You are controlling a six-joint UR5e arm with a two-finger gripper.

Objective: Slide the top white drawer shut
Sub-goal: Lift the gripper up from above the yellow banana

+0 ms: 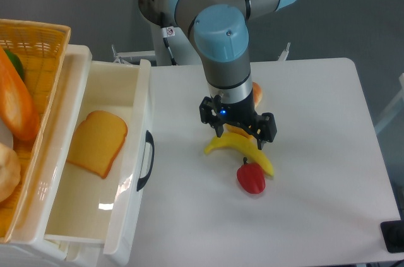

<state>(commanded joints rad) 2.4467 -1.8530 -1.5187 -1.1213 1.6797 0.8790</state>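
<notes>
The hand (238, 133) hangs over a banana (243, 151) on the white tabletop (315, 153); its fingers are apart. A red pepper (252, 178) lies beside the banana. At the left, the top white drawer (120, 153) stands pulled out, holding a bread slice (96, 143), beside a yellow wicker basket (38, 46).

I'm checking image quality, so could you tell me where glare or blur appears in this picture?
Fixed camera: glare streaks on the top white drawer along its glossy rim and inner floor; soft shadows under the banana; the hand and table are sharp, without motion blur.
</notes>
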